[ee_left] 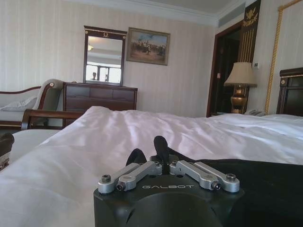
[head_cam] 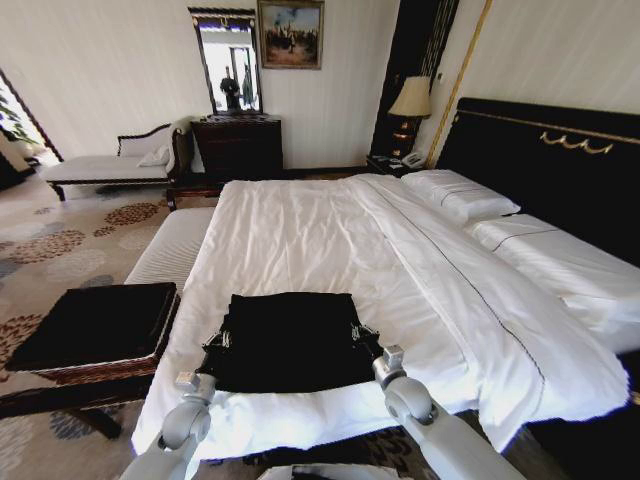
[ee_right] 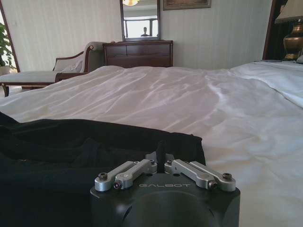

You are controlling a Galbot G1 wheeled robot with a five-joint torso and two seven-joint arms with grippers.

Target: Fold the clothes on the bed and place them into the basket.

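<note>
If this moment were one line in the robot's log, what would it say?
shirt: folded on bed | left gripper: shut at its left edge | right gripper: shut at its right edge | basket: no shirt inside

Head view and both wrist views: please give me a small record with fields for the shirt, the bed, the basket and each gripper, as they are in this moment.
shirt: black T-shirt, folded into a rough rectangle, lying flat near the foot edge of the bed
bed: white duvet, pillows by the black headboard
basket: wicker basket with black lining, on the robot's left beside the bed; no shirt inside
left gripper: at the shirt's left edge, jaws closed on the fabric
right gripper: at the shirt's right edge, jaws closed on the fabric
</note>
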